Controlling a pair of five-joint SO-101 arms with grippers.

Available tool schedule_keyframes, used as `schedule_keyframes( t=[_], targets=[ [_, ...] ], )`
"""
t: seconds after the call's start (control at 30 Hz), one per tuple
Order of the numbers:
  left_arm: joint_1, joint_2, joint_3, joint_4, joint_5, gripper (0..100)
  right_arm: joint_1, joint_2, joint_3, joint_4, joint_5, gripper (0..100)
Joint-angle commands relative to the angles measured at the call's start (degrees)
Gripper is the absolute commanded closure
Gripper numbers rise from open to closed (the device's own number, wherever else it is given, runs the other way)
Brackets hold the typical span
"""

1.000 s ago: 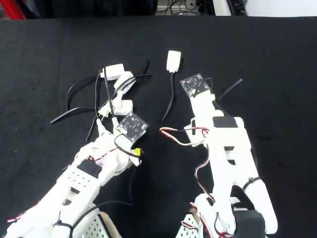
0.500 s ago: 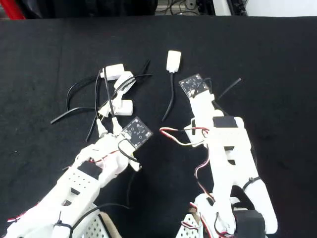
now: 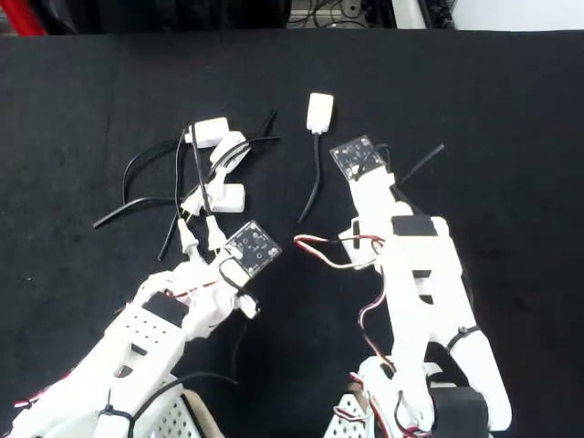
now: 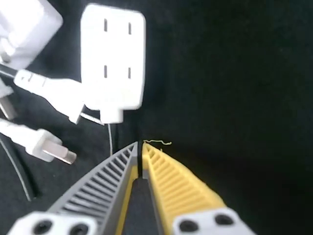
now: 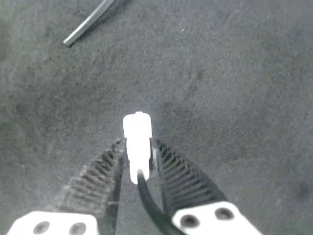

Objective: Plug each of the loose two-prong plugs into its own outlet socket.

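White plug (image 5: 137, 129) sits gripped inside the right claw (image 5: 137, 146).

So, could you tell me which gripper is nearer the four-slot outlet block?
Left. The left gripper is just short of the outlet block; the right gripper, holding a plug, is farther off.

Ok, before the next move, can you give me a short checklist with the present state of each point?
1. Right gripper holds a plug: ok, shut on its body.
2. Held plug's prongs are straight: cannot tell.
3. Held plug faces a socket: not ok, bare table lies ahead.
4. Left gripper is free: ok, shut, empty.
5. Outlet block slots are free: ok, all four empty.
6. Loose plug beside the block is inserted: not ok, prongs bare.
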Motion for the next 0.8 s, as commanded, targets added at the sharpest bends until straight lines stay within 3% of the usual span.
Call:
schedule_keyframes(
  t=[0.0, 0.13, 0.23, 0.4, 0.63, 0.77],
  targets=[
    [-3.5, -2.2, -7.8, 7.6, 2.2, 96, 0.8, 0.0, -0.5, -0.8, 0.5, 98.7],
    [-14.4, -6.2, -15.7, 18.0, 7.2, 89, 0.9, 0.0, -0.6, -0.6, 0.5, 98.7],
    [-18.4, -8.1, -16.7, 20.8, 7.0, 82, 0.9, 0.0, -0.6, -0.6, 0.4, 98.7],
    [-16.0, -4.5, -15.0, 19.3, 4.5, 74, 0.9, 0.3, -0.7, -0.4, 0.1, 98.7],
    [-14.7, 14.6, -15.3, 9.0, 1.4, 74, 0.9, 0.4, -1.3, 0.6, 0.0, 98.7],
    [-12.4, 21.6, -19.5, 11.5, -2.1, 79, 0.9, 0.4, -1.3, 0.6, 0.1, 98.7]
  ],
)
